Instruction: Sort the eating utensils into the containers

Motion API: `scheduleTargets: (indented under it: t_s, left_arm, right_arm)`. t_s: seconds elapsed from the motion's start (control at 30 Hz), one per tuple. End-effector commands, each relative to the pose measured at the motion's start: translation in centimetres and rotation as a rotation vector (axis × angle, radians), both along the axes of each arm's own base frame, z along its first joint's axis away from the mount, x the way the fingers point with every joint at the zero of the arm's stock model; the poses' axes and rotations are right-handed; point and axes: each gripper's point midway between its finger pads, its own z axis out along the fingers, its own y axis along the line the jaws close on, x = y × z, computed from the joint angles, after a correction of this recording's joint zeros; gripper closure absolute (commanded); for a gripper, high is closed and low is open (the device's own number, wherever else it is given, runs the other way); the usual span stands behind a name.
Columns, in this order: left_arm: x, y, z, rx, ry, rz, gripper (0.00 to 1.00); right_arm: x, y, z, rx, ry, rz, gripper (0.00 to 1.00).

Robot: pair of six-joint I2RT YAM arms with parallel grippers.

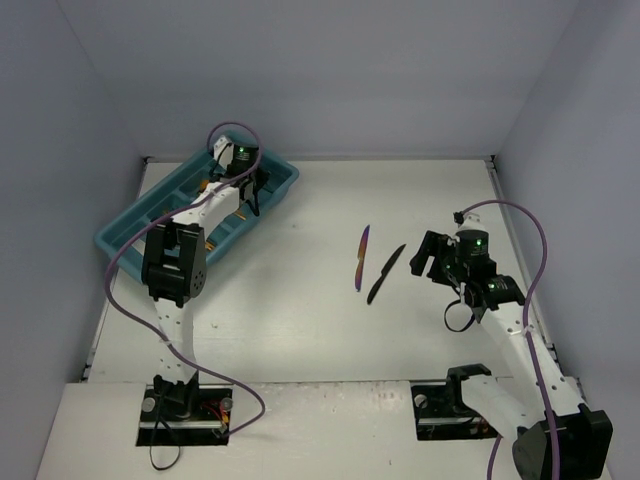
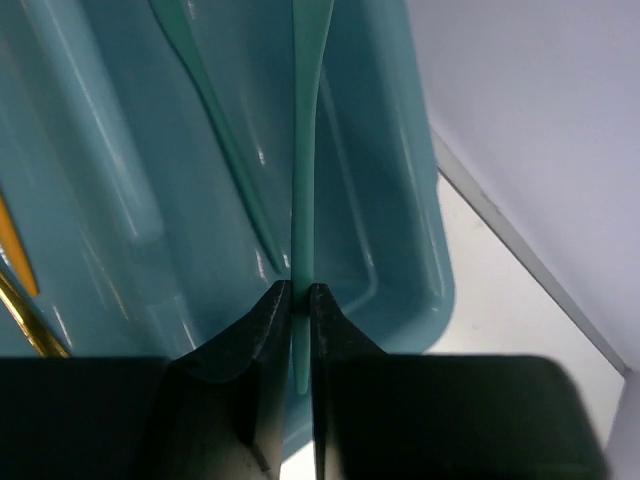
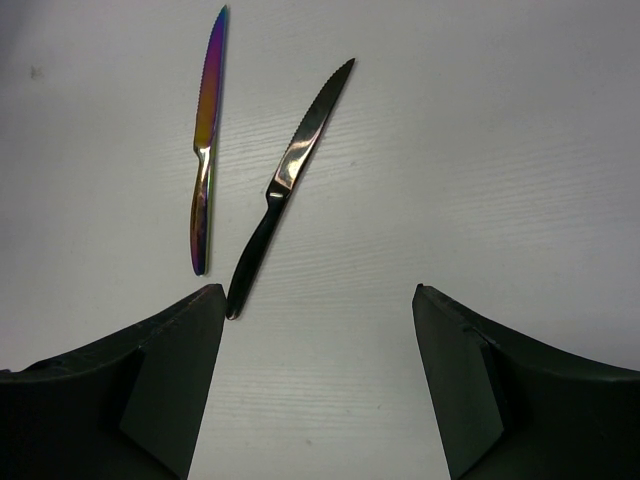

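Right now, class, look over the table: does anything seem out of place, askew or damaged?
Two knives lie loose on the table, well away from the teal tray: the iridescent purple knife and the black knife. Their handle ends sit close together while their tips splay apart. No spill or damage shows.

White table (image 1: 300, 330) with a faint grain, pale grey-lavender back wall (image 1: 320, 70), matching left wall (image 1: 50, 200) and right wall (image 1: 590, 150) closing it in on three sides, soft even light, faint shadows.
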Motion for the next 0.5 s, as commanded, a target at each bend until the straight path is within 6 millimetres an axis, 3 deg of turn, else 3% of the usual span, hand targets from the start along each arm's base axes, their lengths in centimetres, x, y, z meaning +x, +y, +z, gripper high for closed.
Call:
scheduleTargets:
  t_s: [0.0, 0.1, 0.27, 0.4, 0.47]
  left_arm:
    - [2.4, 1.0, 8.5, -0.044, -0.187, 0.079, 0.81]
    - [2.2, 0.9, 8.8, -0.039, -0.191, 0.065, 0.67]
    - [1.0, -1.0, 10.0, -0.001, -0.209, -0.065, 0.60]
    - [-2.4, -4.4, 12.0, 0.120, -0.216, -0.239, 0.60]
    - [-5.2, -6.9, 12.0, 0.195, -0.187, -0.344, 0.60]
  right_arm:
    - [0.6, 0.4, 0.7, 0.016, -0.037, 0.013, 0.27]
    - [0.6, 0.4, 0.6, 0.014, -0.036, 0.011, 0.27]
    - [0.6, 0.4, 0.7, 0.012, -0.038, 0.011, 0.27]
    - [0.6, 0.3, 0.9, 0.013, -0.046, 0.006, 0.27]
    - [0.6, 0.2, 1.1, 0.013, -0.052, 0.004, 0.27]
